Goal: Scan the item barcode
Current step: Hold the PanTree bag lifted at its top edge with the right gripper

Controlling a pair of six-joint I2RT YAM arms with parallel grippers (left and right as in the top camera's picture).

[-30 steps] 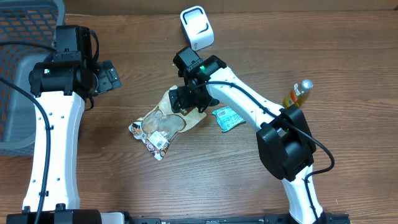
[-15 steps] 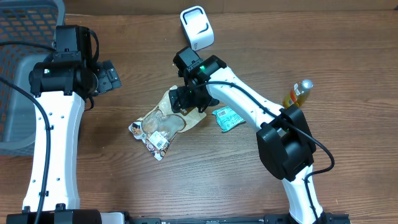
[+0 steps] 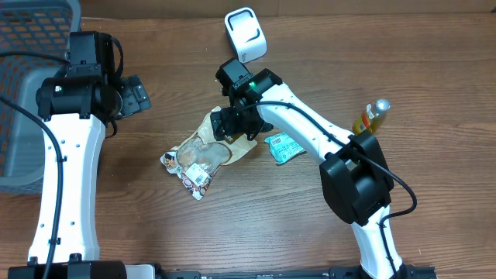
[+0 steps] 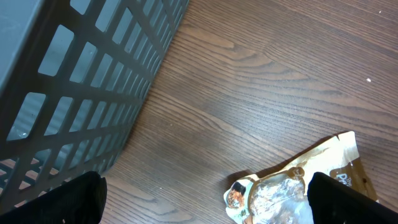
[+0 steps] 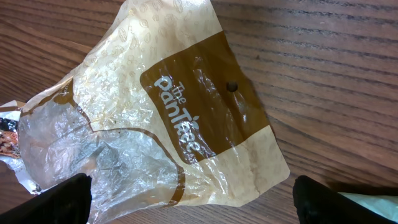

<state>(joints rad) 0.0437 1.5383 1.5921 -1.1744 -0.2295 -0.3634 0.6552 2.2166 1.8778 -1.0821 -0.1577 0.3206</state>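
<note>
A brown wooden table (image 3: 434, 46) is filling the overhead view, with a grey basket (image 3: 31, 46) sitting at the upper left and a white scanner (image 3: 245, 32) standing at top centre. A crinkled snack bag (image 3: 203, 155) is lying flat at the centre, with a small green packet (image 3: 284, 147) just beside it on the right. The right fingers (image 5: 345, 202) are hovering over the bag's upper right end, spread wide and holding nothing. The left fingers (image 4: 56, 199) are hanging equally wide and empty near the basket. The bag is looking light, thin, soft and slippery. Pinching its flat brown edge seems the safest hold, since the clear middle would likely crumple.
</note>
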